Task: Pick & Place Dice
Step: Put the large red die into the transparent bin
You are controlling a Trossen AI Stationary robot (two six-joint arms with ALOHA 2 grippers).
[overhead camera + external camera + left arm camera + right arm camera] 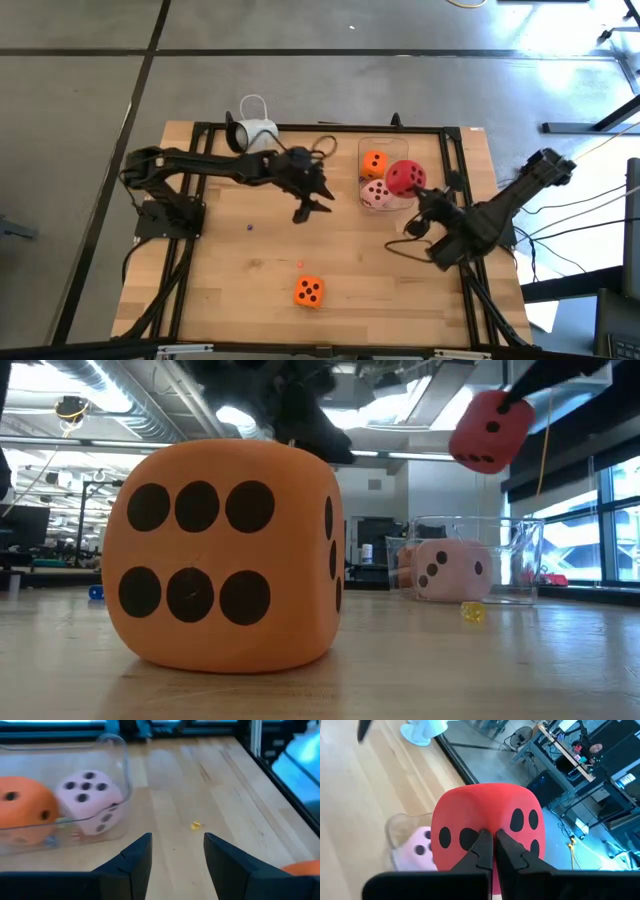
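The dice looked like light, soft foam cubes, likely to dent under the fingers and spring back, so a pinch into a face or across a corner should hold one; the smooth skin might let a shallow pinch slip.

The right gripper (492, 842) had its fingers pinched fully together, biting into the face of the red die (405, 177), which bulged around them. It held that die in the air above the clear bin (368, 148), well off the table in the low view.

Inside the bin sat an orange die (374, 163) and the pink die (377, 193), close beside each other, the pink one resting on the floor of the bin. The second orange die (309, 291) lay alone on the bare table (230, 270) near the front edge, well apart from the bin.

The left gripper (175, 852) hovered over the table just beside the bin, its fingers apart with a clear gap and nothing between them, touching nothing. A white camera (252, 133) stood at the back edge
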